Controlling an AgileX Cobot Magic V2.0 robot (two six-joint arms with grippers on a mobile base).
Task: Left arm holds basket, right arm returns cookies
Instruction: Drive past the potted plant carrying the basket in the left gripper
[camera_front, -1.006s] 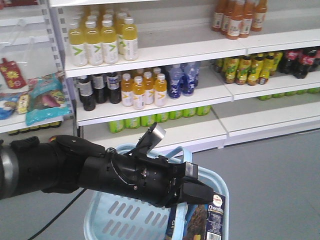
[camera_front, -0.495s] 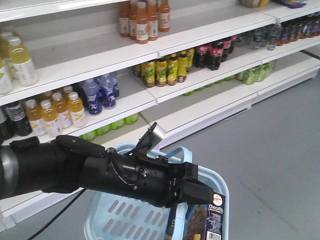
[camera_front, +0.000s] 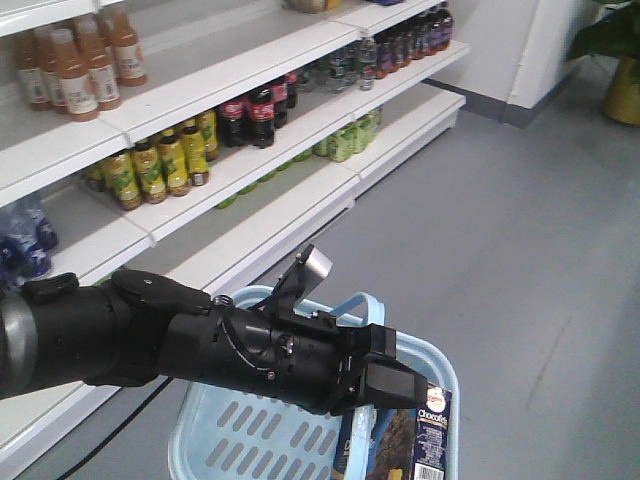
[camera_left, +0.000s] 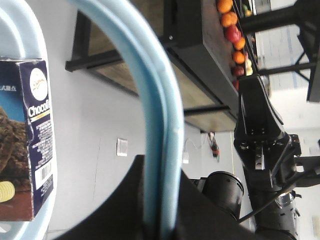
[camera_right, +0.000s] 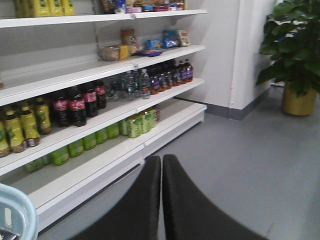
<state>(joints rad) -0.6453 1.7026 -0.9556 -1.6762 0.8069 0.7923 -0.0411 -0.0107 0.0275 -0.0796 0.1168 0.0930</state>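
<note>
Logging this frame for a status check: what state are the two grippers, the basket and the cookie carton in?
left gripper: shut on the basket's handle.
right gripper: shut, holding nothing.
basket: held up by its handle, carton inside.
cookies: standing on end in the basket, top above the rim, not gripped.

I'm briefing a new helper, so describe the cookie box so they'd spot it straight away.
Find the light blue basket hanging from the black left arm, in front of the drink shelves. Upright inside its rim stand the cookies. It is the only dark navy carton there, with a chocolate cookie picture, white Choco lettering and a barcode.
</note>
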